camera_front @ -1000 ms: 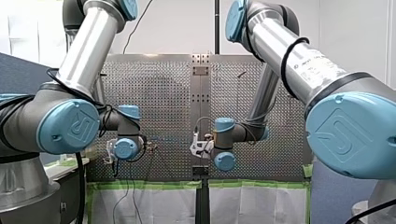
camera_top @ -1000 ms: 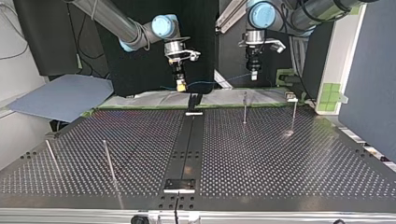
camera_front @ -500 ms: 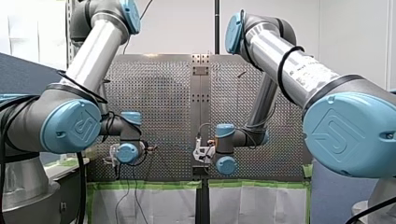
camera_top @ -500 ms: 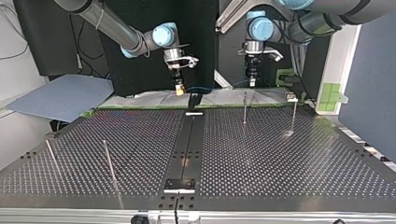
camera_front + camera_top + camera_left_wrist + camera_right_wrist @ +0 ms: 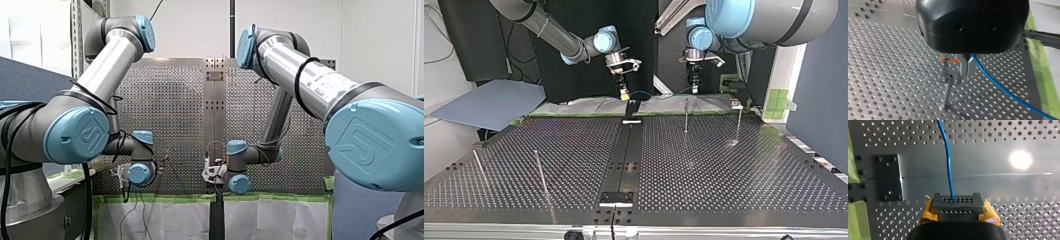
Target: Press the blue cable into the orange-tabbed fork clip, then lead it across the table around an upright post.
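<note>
Two arms stand over the one perforated table (image 5: 724, 175), the left arm (image 5: 95, 85) and the right arm (image 5: 310, 80). That makes two grippers, the left gripper (image 5: 694, 90) and the right gripper (image 5: 623, 93), and the right one shows two yellow pads (image 5: 991, 214). I count four upright posts: a first post (image 5: 478, 167) and a second post (image 5: 540, 172) at the top view's left, then a third post (image 5: 685, 116) and a fourth post (image 5: 738, 122) at its right. There is one blue cable (image 5: 1003, 90), one orange-tabbed fork clip (image 5: 949, 59), one dark centre strip (image 5: 626, 155) and two blue-grey boards (image 5: 489, 102).
</note>
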`<state>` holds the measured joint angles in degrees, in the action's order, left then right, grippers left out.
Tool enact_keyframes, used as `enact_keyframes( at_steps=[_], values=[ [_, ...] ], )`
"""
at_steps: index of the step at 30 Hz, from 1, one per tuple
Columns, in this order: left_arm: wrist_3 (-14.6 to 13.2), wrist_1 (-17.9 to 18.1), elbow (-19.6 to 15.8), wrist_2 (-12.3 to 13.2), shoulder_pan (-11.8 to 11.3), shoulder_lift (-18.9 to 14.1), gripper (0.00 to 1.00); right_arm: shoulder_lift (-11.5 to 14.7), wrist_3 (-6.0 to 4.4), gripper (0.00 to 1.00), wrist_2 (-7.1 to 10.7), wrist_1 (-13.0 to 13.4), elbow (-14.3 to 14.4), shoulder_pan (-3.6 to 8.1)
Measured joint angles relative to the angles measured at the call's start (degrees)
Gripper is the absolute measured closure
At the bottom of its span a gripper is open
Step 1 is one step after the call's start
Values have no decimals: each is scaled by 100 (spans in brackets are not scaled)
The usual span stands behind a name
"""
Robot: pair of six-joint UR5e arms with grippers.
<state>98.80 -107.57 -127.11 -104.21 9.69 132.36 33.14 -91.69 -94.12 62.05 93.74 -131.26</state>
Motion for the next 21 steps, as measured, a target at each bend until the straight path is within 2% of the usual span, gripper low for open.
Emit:
enact_keyframes(
  at_steps=[8,17,21],
  values=[
    [-39,-13,110,-32,-81,296,100,-41,9,100,52,-20,-186,-7],
    [-12,-292,431,-11,-182,318,100,-67,10,100,70,-13,-251,-12],
    [48,-359,504,-22,-232,320,100,-164,31,100,91,-39,-306,-20]
  ],
)
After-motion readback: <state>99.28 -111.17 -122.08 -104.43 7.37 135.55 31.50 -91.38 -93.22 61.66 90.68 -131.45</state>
